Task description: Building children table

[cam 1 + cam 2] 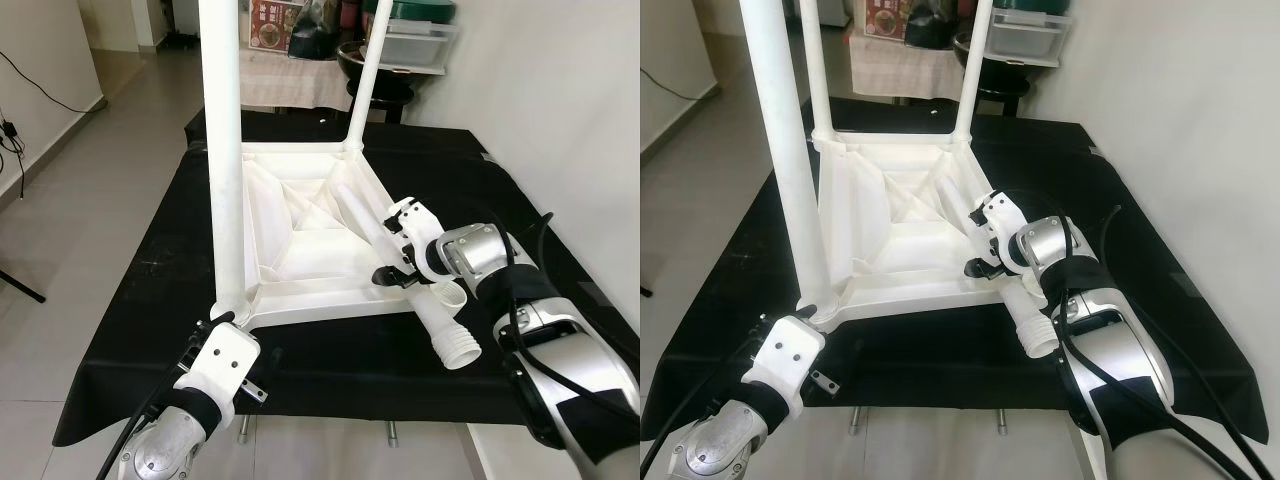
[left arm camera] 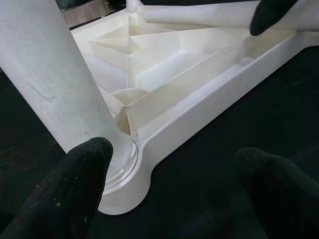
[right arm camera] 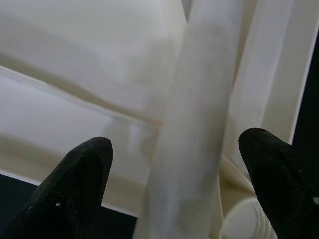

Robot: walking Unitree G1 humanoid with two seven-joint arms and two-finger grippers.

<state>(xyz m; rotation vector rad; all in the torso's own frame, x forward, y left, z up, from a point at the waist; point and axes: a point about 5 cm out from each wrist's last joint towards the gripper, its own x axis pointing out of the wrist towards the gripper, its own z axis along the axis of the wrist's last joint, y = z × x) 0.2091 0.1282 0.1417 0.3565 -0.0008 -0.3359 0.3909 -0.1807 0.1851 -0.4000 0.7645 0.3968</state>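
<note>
Right hand [image 1: 398, 262] is spread astride the loose white plastic table leg [image 1: 420, 290], not clenched. That leg lies across the upturned white plastic tabletop [image 1: 300, 215] on the black-covered bench [image 1: 120, 330]. Left hand [image 2: 174, 174], released, flanks a fitted corner leg [image 1: 222, 150]. Leg-fitting step in hand; next: grasp, upend, seat in the socket.

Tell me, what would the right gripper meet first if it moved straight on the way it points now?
Most likely the loose leg. It lies between the open fingers of the right gripper, just ahead of them and apparently not yet touched. Behind it is the upturned tabletop. Depth is hard to judge.
</note>
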